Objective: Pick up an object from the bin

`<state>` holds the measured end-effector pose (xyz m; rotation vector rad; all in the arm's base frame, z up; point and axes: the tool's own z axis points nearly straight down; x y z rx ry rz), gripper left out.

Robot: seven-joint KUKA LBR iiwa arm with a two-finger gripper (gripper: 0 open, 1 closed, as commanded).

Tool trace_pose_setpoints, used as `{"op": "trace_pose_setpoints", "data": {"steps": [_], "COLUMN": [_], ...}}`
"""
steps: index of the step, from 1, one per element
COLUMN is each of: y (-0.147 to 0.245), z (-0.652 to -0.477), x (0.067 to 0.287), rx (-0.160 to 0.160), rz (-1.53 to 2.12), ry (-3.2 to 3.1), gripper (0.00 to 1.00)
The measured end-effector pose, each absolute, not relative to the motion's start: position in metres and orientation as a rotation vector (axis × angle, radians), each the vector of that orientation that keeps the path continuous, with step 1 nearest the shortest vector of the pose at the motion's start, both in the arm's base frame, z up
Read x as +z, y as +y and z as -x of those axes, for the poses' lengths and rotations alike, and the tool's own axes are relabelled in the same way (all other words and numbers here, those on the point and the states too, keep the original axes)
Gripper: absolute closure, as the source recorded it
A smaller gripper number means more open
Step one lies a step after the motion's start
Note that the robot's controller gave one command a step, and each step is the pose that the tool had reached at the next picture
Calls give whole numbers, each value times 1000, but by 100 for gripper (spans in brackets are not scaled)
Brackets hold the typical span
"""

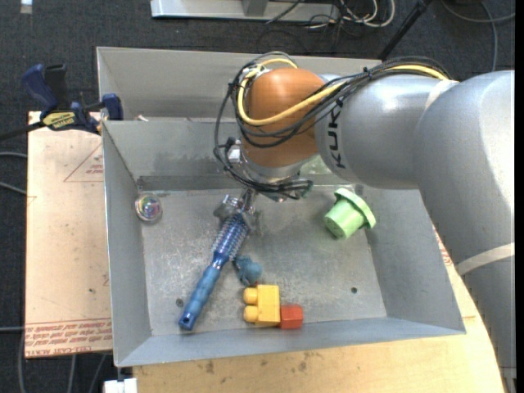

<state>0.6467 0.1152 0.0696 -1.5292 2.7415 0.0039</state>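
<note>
My gripper (237,207) is low in the middle of the bin, under the arm's orange cover, its fingertips right at the upper end of a long blue round brush with a bristled upper part and a smooth handle (211,271). That tool lies slanted, running down to the bin's front left. Whether the fingertips close around its top end is hidden from this angle. A small blue-grey lump (248,268) lies just right of the tool's middle. A yellow toy brick with a red piece attached (270,306) sits near the front wall.
A green plastic cylinder with a flange (347,214) lies at the right of the bin floor. A small shiny ball (148,209) rests at the back left corner. The arm spans the bin's right half from above.
</note>
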Motion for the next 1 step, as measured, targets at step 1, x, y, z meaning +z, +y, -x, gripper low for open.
{"op": "trace_pose_setpoints", "data": {"steps": [1], "y": [97], "z": [-611], "x": [271], "rx": [-5], "rz": [1463], "ry": [2768], "gripper": [100]}}
